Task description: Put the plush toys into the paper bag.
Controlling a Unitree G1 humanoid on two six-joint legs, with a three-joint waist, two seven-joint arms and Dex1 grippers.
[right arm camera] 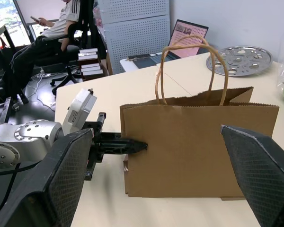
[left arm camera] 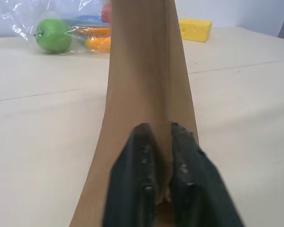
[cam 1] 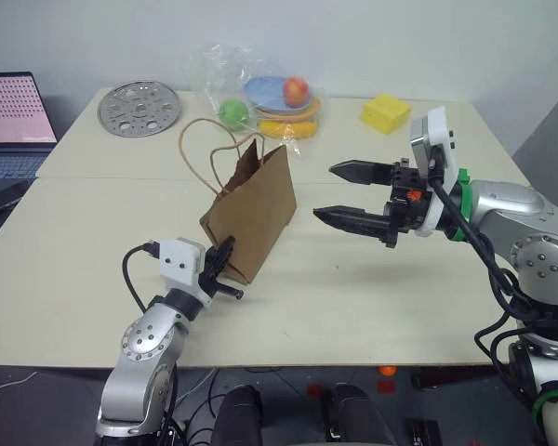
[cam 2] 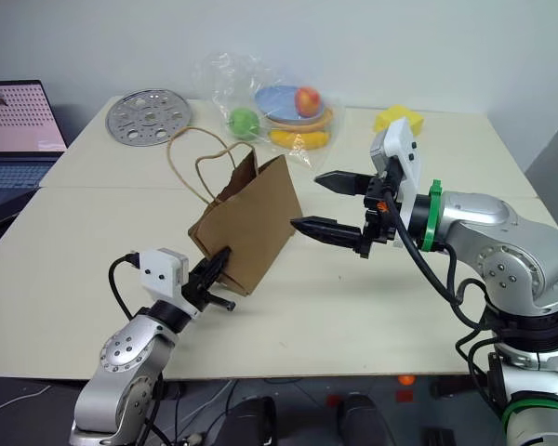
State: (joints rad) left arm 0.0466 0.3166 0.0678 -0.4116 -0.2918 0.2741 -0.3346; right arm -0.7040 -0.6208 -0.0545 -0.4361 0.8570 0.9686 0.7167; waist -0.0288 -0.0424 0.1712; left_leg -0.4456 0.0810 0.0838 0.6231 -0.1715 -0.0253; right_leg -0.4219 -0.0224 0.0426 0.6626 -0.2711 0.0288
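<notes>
Matt brown paper bag (cam 1: 256,209); shiny perforated disc (cam 1: 139,108), seemingly metal.

text: none legible | labels: none | brands: none | numbers: none | signs: none

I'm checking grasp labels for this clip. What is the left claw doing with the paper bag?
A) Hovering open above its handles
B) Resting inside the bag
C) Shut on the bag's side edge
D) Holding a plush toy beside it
C: the left claw is pinched shut on the side edge of the standing paper bag.
</notes>
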